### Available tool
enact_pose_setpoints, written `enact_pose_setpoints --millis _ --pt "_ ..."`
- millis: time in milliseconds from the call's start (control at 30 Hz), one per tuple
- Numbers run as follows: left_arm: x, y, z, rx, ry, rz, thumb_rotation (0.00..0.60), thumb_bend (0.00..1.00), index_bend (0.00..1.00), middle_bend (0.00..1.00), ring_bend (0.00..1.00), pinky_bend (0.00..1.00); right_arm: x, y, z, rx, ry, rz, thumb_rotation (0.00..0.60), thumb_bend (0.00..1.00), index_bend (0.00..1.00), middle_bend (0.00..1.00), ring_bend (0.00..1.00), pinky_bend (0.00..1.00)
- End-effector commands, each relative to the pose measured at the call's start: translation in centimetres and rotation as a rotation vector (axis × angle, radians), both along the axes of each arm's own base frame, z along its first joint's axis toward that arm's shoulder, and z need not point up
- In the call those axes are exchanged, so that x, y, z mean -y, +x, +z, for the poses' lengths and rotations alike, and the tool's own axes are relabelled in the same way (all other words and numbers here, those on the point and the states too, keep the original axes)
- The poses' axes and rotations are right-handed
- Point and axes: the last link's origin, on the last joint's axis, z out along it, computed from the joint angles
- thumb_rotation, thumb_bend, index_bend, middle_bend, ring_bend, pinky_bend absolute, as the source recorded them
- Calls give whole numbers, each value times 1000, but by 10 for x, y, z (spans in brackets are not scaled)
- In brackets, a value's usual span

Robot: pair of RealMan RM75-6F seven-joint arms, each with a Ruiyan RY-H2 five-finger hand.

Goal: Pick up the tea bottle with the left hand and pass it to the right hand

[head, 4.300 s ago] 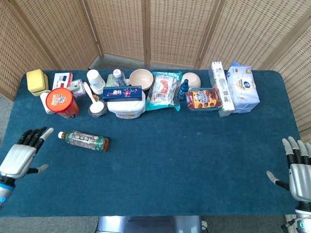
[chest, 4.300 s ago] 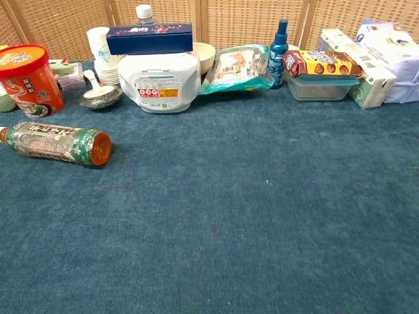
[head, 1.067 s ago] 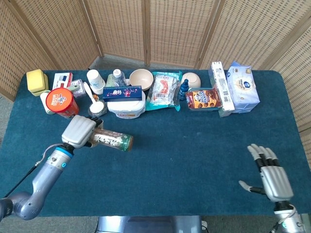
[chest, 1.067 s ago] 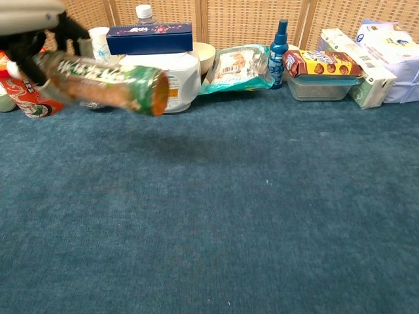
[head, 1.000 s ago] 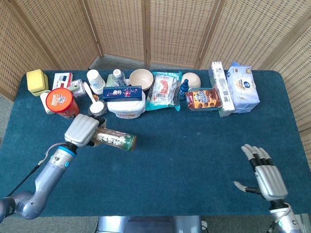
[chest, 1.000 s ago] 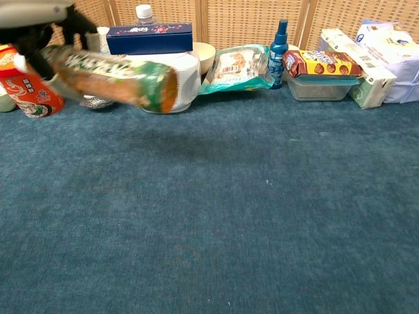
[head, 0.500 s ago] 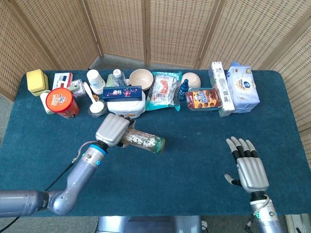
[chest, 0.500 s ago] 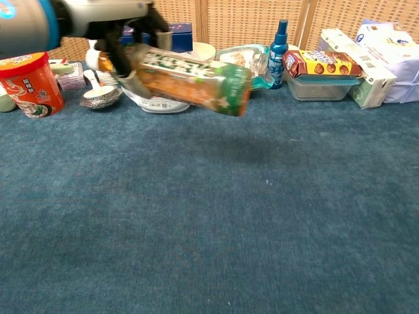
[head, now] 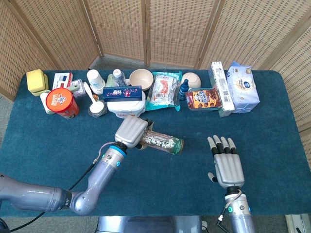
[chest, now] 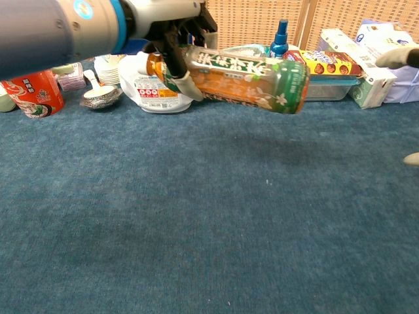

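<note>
Above table (head: 58,145) | left hand (head: 130,132) holds tea bottle (head: 163,141) | right hand (head: 227,164) spread, empty

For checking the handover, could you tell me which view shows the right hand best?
The head view: the whole right hand shows, open, beside the tea bottle held by the left hand. The chest view catches only fingertips at its right edge.
</note>
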Motion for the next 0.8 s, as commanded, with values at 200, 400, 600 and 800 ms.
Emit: enact_pose_setpoints --millis 200,400,600,800 --pt "-1 3 -6 39 0 43 600 166 580 534 515 646 6 32 -15 80 35 26 600 0 0 0 0 0" --pt "-3 0 -7 87 -14 88 600 165 580 534 515 646 9 45 -24 154 51 73 600 0 0 0 0 0" --pt "-4 1 -7 125 -25 112 600 165 580 533 515 646 14 52 -34 175 44 123 600 0 0 0 0 0" --pt "-1 1 -7 110 -47 140 600 165 580 533 515 646 21 46 -34 136 17 116 600 0 0 0 0 0"
